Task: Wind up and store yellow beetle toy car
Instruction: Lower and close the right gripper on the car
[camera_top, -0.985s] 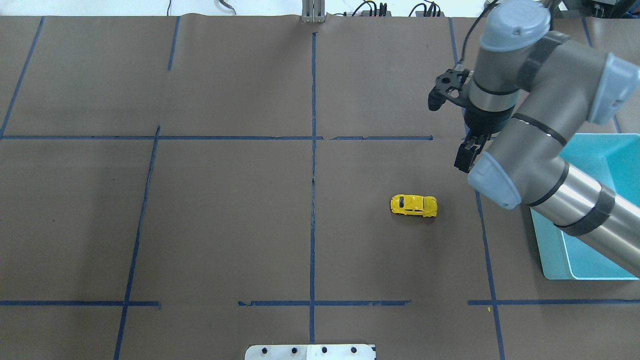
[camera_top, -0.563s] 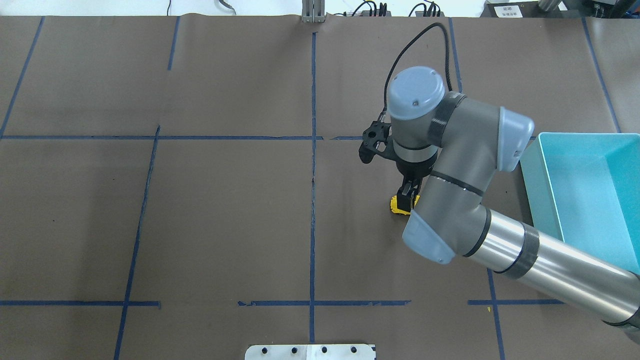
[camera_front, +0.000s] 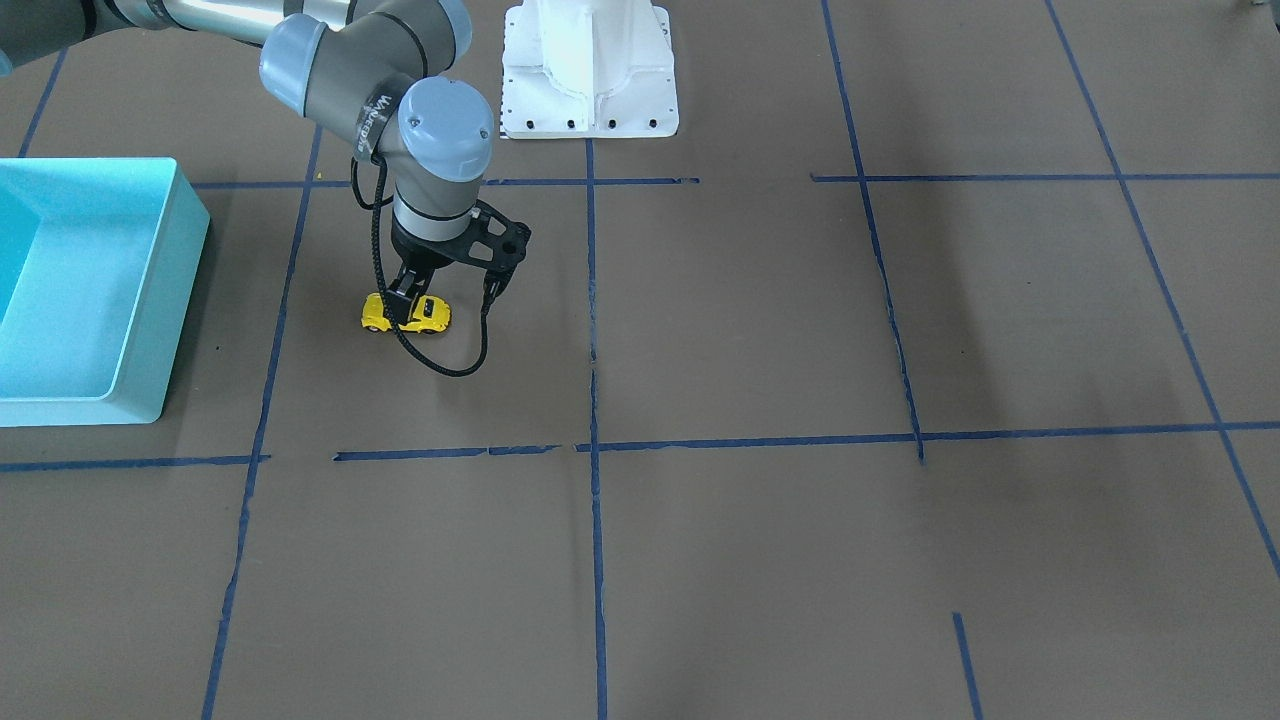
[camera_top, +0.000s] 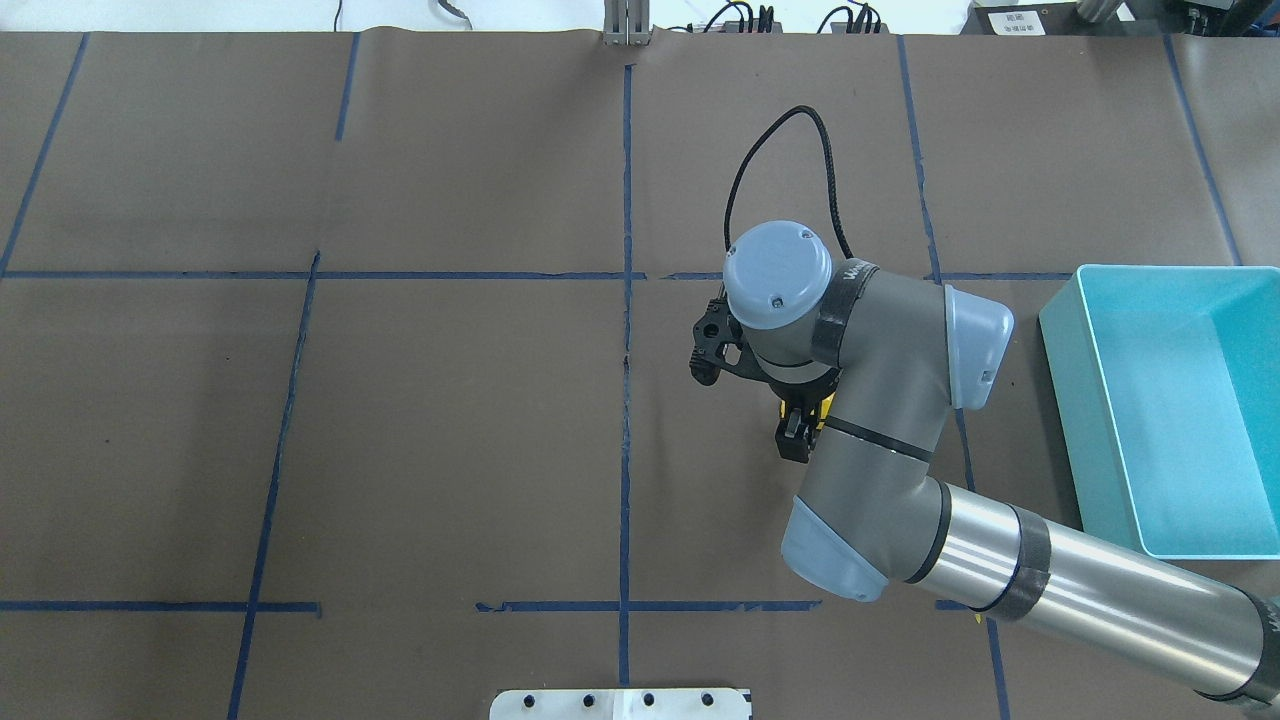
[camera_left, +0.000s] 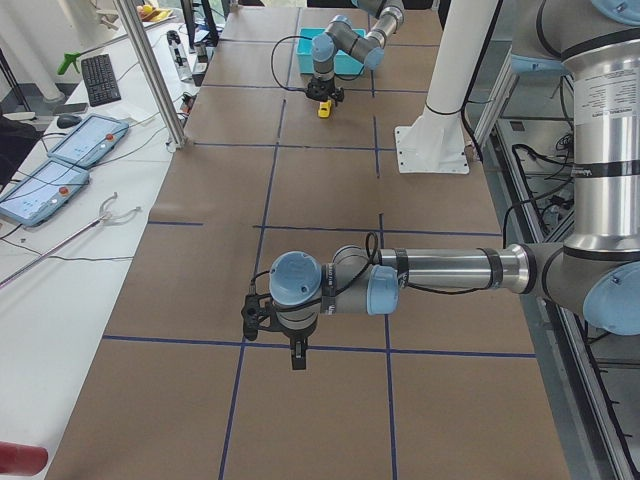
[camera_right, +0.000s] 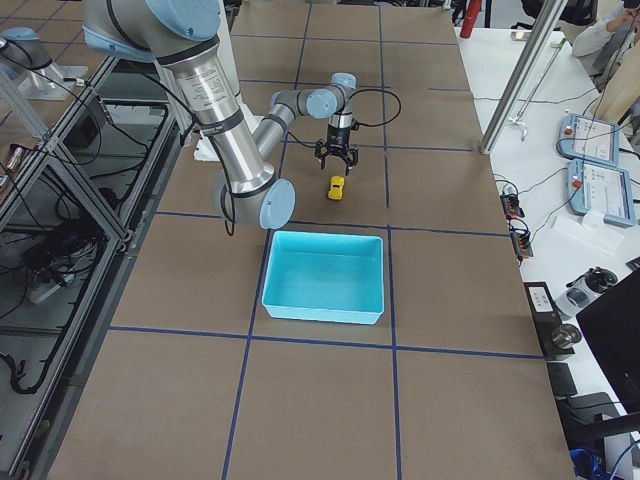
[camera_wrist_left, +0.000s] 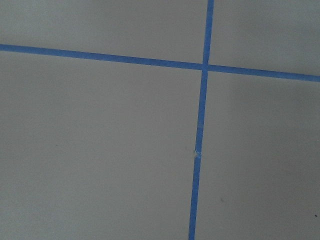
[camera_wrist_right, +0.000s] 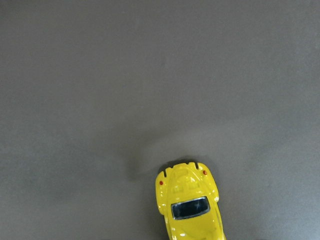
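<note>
One yellow beetle toy car on surface, wheels down. Right hand spread, low over its middle. Step: grasp for winding. Next: close squarely on sides. Left hand: cannot tell.

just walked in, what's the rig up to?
The right end effector hangs low over the yellow beetle toy car, fingers spread to either side of it, not shut. The car sits on its wheels on the table; nothing shows it gripped or lifted yet. The turquoise bin stands nearby, and the car is not in it. The left end effector is far off at the other end of the table; I cannot tell whether it is open or shut.
</note>
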